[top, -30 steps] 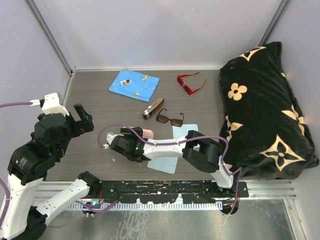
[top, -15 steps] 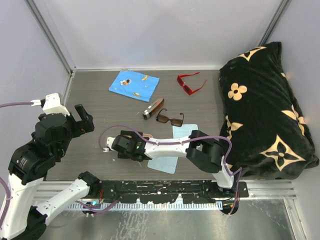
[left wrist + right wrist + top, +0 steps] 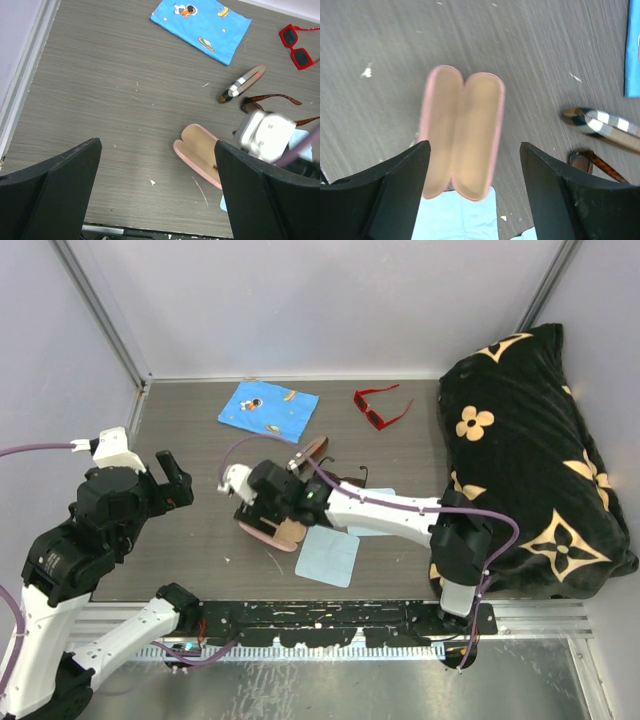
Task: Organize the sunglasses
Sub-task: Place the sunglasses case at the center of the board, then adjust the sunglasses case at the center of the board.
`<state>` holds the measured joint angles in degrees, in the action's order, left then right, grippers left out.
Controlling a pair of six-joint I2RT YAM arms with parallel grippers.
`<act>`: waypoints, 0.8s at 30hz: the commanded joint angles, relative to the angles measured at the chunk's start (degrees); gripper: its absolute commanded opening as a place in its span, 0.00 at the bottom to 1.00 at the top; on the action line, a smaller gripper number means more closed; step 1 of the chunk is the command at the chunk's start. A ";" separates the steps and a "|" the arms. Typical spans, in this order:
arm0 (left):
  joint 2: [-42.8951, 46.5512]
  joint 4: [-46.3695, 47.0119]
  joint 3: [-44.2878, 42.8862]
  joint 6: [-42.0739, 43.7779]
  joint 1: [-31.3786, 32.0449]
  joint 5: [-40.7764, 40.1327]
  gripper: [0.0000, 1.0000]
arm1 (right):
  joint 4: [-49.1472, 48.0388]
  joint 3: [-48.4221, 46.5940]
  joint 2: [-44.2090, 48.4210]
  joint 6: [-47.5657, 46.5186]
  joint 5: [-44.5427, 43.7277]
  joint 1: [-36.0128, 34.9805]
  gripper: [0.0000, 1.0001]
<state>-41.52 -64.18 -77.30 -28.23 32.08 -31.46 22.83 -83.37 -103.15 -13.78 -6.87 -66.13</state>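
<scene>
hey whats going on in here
The right gripper hovers, jaws open, above the pink glasses case, which lies open and empty. The left gripper hangs off to the left, jaws open, holding nothing. Neither pair is put away yet: the brown sunglasses lie near the case, the red sunglasses at the back.

1. Top external view sits high behind the arm bases, looking down and forward from well back, with the whole grey wood-grain surface (image 3: pixel 180 440) in shot.
2. Left wrist view looks past the left gripper (image 3: pixel 157 150), angled down from mid-height.
3. Right wrist view hangs close, facing down at a slant through the right gripper (image 3: pixel 475 147).
4. All three catch the open pink oval glasses case with tan lining (image 3: pixel 462 165).
</scene>
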 commanded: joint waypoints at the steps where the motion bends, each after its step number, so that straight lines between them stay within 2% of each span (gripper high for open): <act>1: -0.51 1.46 1.00 -1.42 -0.26 1.99 0.98 | 3.08 -2.74 1.12 6.31 6.74 6.47 0.75; 9: -1.88 1.81 2.48 -2.42 -0.21 5.35 0.99 | 7.38 -5.93 -5.61 8.06 10.27 10.76 0.66; 18: -3.07 3.62 4.28 -2.56 -0.26 8.61 0.98 | 7.18 -5.77 -8.74 9.51 10.97 11.03 0.60; 24: -3.57 4.13 4.70 -2.28 -0.21 9.60 0.98 | 6.31 -5.37 -9.82 7.60 10.08 11.07 0.51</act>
<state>-44.88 -63.44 -72.55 -30.61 32.08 -22.96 30.85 -87.11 -112.55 -5.50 3.11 -55.02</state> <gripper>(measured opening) 0.983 0.535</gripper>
